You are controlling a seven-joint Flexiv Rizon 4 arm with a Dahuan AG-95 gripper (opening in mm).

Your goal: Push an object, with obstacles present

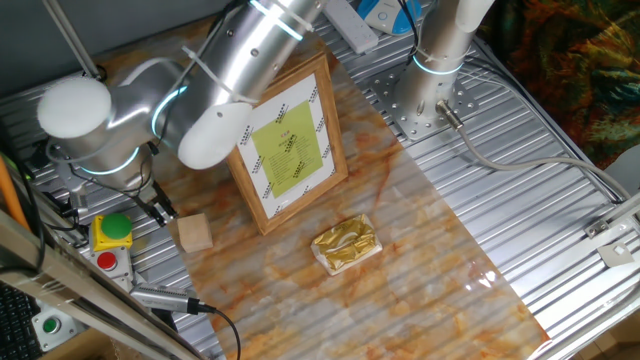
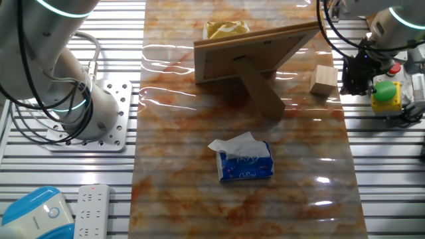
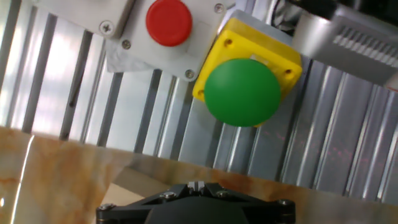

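Behind the arm, the jaws (image 1: 158, 208) were mostly hidden, their state impossible to tell; the wooden block (image 1: 195, 232) sat on the counter (image 1: 420, 290) just beside them, right.

Small matt tan wooden block (image 1: 195, 233); crinkled gold foil packet (image 1: 346, 243) gleaming; light-wood frame (image 1: 287, 146); glossy marbled sheet (image 1: 400, 270) covering ribbed metal bench (image 1: 560, 220).

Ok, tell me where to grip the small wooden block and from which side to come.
Grip the wooden block across two opposite flat side faces, coming from above: it sits flat with bare mat around it, and the picture frame stands well clear.
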